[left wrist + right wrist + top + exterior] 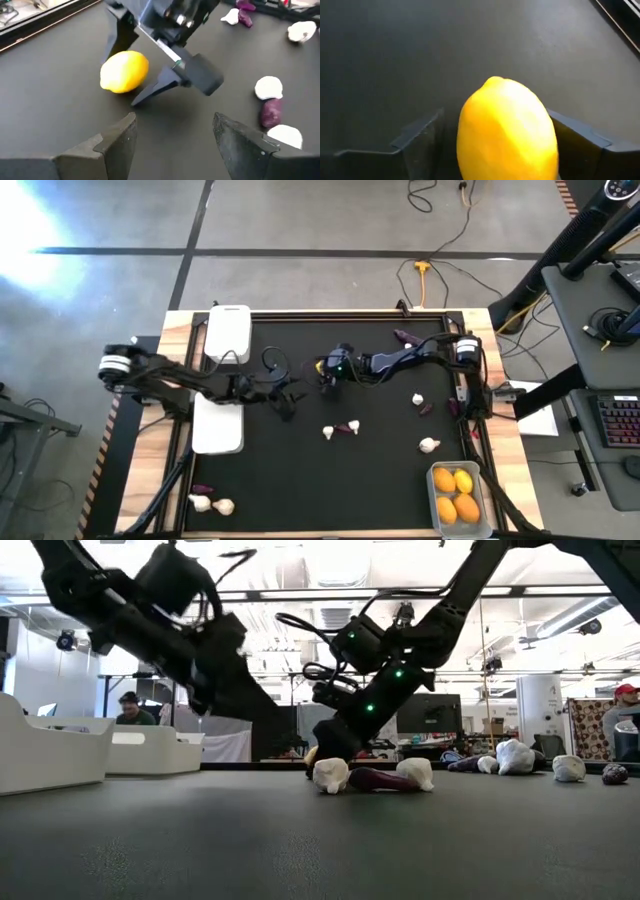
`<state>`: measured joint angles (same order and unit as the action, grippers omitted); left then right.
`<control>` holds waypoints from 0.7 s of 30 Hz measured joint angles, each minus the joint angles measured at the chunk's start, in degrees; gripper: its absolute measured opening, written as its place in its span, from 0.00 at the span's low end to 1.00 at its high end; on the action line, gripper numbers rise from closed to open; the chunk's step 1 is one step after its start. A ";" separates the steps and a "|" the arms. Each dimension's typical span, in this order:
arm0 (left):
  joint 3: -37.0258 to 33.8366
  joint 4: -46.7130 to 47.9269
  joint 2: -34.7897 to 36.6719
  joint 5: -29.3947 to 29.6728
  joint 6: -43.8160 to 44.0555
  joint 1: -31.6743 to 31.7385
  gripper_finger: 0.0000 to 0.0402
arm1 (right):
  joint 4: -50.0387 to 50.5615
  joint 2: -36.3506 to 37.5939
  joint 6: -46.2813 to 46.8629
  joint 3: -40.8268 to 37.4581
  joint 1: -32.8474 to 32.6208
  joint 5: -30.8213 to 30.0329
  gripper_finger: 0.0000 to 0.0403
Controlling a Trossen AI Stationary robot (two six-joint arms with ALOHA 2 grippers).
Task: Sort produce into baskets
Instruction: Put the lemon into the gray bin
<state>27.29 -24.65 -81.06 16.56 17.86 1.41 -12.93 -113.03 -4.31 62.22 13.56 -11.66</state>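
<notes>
A yellow lemon (507, 130) lies on the black mat (300, 480) near the table's middle (321, 366). My right gripper (495, 114) comes in slanting down from the table's right side (326, 376) and stands open with one finger on each side of the lemon. My left gripper (172, 145) hovers open and holds nothing, a little to the lemon's left (285, 400), pointing toward it. Two white baskets (228, 330) (217, 425) stand at the left. A clear basket (432, 500) at the near right holds several yellow and orange fruits. My right gripper's fingers straddle the lemon's middle, and the lemon rests on the mat. One finger (570, 140) lies right beside the lemon's side (547, 135); I cannot tell whether it touches. The other finger (422, 135) stands apart from it.
Two garlic bulbs flank an eggplant (345, 428) just near of the grippers. More garlic (418, 399) (428, 445) and eggplants (425, 409) (405, 337) lie at the right. Two garlic bulbs (212, 504) lie at the near left. The mat's near middle is bare.
</notes>
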 joint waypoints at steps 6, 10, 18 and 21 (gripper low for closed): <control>-0.24 -1.60 6.96 2.19 1.85 -0.23 0.60 | 3.37 0.60 2.48 1.75 -0.48 -0.25 0.59; -0.31 -4.89 7.69 2.39 -0.09 -1.42 0.60 | 17.74 5.99 2.87 5.22 -2.38 -0.60 0.51; 1.88 -15.27 5.09 -4.59 -13.26 -2.03 0.60 | 54.43 20.78 15.24 13.20 -19.57 -5.16 0.51; 4.86 -15.89 2.58 -6.90 -17.00 -2.07 0.60 | 62.48 24.95 25.47 14.97 -29.87 -9.26 0.51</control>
<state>32.15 -40.54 -78.48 9.66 0.85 -0.66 49.56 -88.08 21.16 77.18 -16.31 -20.92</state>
